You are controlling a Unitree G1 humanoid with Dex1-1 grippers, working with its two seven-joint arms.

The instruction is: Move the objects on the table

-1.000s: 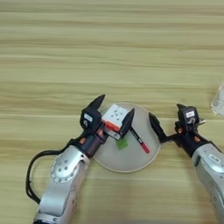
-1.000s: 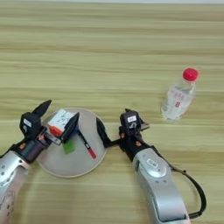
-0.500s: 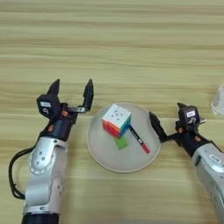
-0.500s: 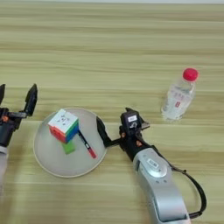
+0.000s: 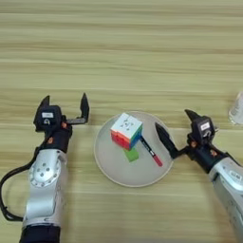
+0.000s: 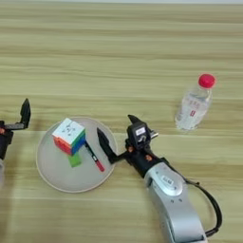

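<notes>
Since a second ago: my left gripper (image 5: 65,110) has let go of the puzzle cube (image 5: 126,130) and pulled back off the plate (image 5: 109,163); the plate, pen and green block look to have stayed where they were.
Left gripper: fingers spread wide and holding nothing, just off the plate's left rim, over bare table (image 5: 123,57).
Right gripper (image 6: 116,135): fingers apart around the plate's right rim, one black finger (image 5: 164,139) reaching onto the plate beside the pen (image 5: 150,151); I judge it is moving in over the rim, not pinching anything.
Cube: on the plate, left of centre, white face up; stiff, light, flat-sided, so I'd take it across two opposite faces.
Pen: lies slanted on the plate's right half, right of the cube; slim and likely to roll, best pinched across the middle of the barrel.
Green block (image 5: 131,154): on the plate just below the cube, touching or nearly so; small and low, awkward to reach with the cube so close.
Bottle (image 6: 193,103): upright, well to the right of the plate; clear, smooth plastic, probably light and tippy, so grip the body, not the red cap.
Open room: wide bare wood beyond the plate's far side; less on its near side.
</notes>
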